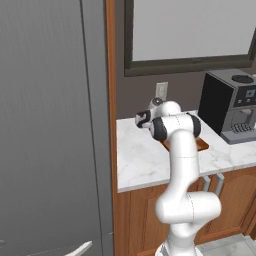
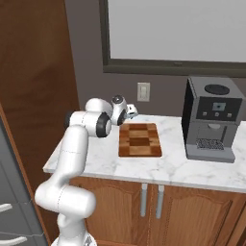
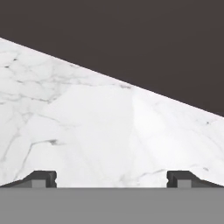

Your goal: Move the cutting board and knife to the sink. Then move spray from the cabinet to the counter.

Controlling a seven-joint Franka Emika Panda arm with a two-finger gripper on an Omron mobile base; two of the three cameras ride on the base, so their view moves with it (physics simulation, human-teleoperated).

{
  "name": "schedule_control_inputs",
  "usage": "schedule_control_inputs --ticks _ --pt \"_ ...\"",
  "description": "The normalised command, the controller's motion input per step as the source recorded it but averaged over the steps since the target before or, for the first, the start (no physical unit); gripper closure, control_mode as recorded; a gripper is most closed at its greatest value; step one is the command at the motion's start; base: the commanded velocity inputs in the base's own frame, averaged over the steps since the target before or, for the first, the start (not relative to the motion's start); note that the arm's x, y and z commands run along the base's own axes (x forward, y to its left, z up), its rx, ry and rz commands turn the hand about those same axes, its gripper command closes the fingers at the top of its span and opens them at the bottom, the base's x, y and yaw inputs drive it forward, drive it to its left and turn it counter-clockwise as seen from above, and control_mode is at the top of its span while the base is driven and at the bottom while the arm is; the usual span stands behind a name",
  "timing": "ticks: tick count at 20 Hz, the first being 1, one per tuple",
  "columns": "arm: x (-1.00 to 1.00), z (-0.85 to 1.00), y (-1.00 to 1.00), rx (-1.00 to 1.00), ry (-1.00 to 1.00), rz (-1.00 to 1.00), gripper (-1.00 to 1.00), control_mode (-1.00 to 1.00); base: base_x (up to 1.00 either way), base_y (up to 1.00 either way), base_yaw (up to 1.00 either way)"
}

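Note:
The checkered wooden cutting board point(image 2: 140, 139) lies flat on the white marble counter point(image 2: 96, 161). In the left base view my arm covers all but its right edge point(image 1: 202, 145). My gripper point(image 2: 130, 113) hovers over the back of the counter, just beyond the board's far left corner, and it also appears above the worktop point(image 1: 141, 119). In the hand view the gripper point(image 3: 111, 178) stands open with nothing between its fingertips point(image 3: 43, 178), facing bare counter point(image 3: 87, 131) and dark wall. The knife, sink and spray are out of view.
A black and grey coffee machine point(image 2: 210, 125) stands on the counter right of the board. A tall grey unit point(image 1: 50, 125) walls off the counter's left end. A wall outlet point(image 2: 143, 91) and a framed window point(image 2: 173, 33) are behind.

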Motion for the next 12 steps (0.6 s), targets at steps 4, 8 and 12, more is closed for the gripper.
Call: schedule_control_inputs --ticks 4,8,12 --pt "0.19 -0.5 0.0 -0.09 0.07 0.0 -1.0 -1.0 0.0 0.0 0.0" --pt "-0.19 -0.72 -0.04 -0.09 0.27 -0.01 -1.0 -1.0 0.0 0.0 0.0" --pt "-0.95 -0.99 -0.36 -0.02 0.24 -0.06 -1.0 -1.0 0.0 0.0 0.0"
